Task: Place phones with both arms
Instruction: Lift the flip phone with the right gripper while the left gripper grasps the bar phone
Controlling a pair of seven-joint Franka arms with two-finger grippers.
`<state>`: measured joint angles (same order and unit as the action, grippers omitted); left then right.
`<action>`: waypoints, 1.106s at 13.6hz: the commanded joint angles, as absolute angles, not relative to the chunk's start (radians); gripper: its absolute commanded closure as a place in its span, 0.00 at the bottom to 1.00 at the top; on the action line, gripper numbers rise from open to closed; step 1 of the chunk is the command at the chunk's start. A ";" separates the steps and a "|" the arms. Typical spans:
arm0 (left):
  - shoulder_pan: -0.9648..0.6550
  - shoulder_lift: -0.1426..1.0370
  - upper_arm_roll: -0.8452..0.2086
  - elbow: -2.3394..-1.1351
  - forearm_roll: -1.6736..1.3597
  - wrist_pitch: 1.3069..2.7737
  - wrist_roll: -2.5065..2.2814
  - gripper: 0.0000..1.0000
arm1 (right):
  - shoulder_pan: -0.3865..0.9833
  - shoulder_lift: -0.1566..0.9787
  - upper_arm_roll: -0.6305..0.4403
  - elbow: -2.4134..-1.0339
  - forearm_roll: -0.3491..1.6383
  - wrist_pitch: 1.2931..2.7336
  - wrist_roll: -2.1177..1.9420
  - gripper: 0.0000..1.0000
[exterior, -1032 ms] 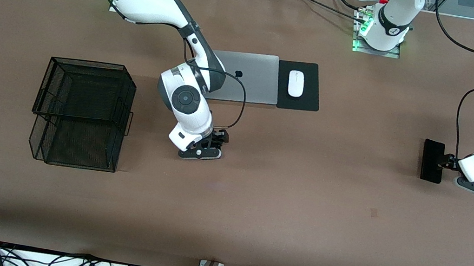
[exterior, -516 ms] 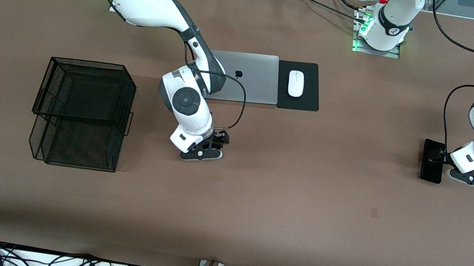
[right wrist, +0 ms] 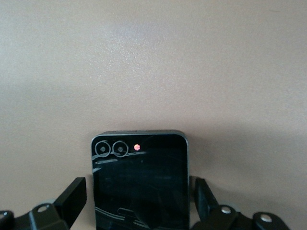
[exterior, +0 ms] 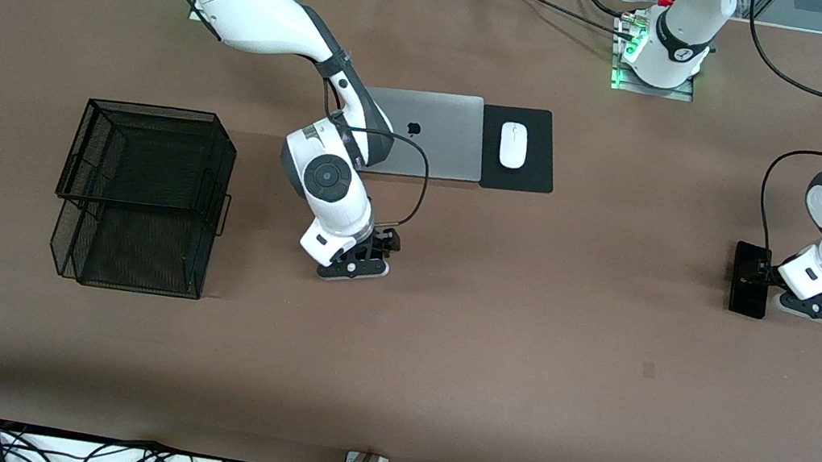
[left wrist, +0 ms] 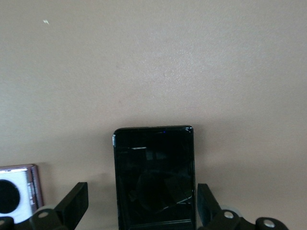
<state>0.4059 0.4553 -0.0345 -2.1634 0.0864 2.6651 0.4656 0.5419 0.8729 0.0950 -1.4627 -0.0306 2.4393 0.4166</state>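
Observation:
The long black phone [exterior: 749, 279] lies flat toward the left arm's end of the table. My left gripper [exterior: 765, 272] is low over one end of it and open. In the left wrist view the slab [left wrist: 153, 175] lies between the spread fingers [left wrist: 72, 206], close to one and apart from the other. A lilac-white phone [left wrist: 17, 191] lies beside it. My right gripper [exterior: 374, 251] is down at the table's middle, nearer the front camera than the laptop. It is open around a small squarish black folded phone [right wrist: 139, 187], with a gap at each finger [right wrist: 204, 201].
A black wire-mesh basket [exterior: 139, 194] stands toward the right arm's end of the table. A shut silver laptop [exterior: 434, 132] and a white mouse [exterior: 513, 144] on a black pad [exterior: 533, 176] lie near the bases. Cables run along the table's front edge.
The left arm's wrist has swung toward the bases and its gripper has drawn in over the long black phone. The right gripper has shifted slightly toward the left arm's end. Both stay open.

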 commanded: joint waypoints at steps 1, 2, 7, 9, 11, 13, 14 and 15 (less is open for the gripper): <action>0.420 0.468 -0.049 -2.171 0.046 2.698 0.469 0.00 | 0.549 0.890 0.094 -1.437 -0.048 2.444 0.408 0.00; 0.420 0.477 -0.049 -2.172 0.046 2.718 0.469 0.00 | 0.549 0.890 0.094 -1.437 -0.048 2.444 0.410 0.00; 0.420 0.499 -0.048 -2.177 0.043 2.747 0.456 0.00 | 0.551 0.894 0.092 -1.440 -0.061 2.454 0.410 0.07; 0.420 0.503 -0.048 -2.177 0.043 2.747 0.456 0.00 | 0.551 0.894 0.092 -1.440 -0.061 2.454 0.408 0.15; 0.420 0.505 -0.049 -2.177 0.043 2.747 0.454 0.00 | 0.551 0.894 0.092 -1.440 -0.061 2.454 0.410 0.51; 0.419 0.511 -0.049 -2.175 0.043 2.749 0.434 0.00 | 0.551 0.894 0.092 -1.439 -0.060 2.454 0.408 0.76; 0.419 0.514 -0.049 -2.175 0.043 2.755 0.430 0.00 | 0.551 0.891 0.091 -1.439 -0.060 2.453 0.407 0.85; 0.419 0.518 -0.049 -2.175 0.043 2.767 0.425 0.00 | 0.551 0.885 0.087 -1.439 -0.060 2.447 0.408 0.86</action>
<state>0.4086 0.5119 -0.0360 -2.1672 0.0638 2.7351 0.4345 0.5458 0.8716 0.0934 -1.4614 -0.0502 2.4457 0.4153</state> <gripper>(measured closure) 0.000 0.198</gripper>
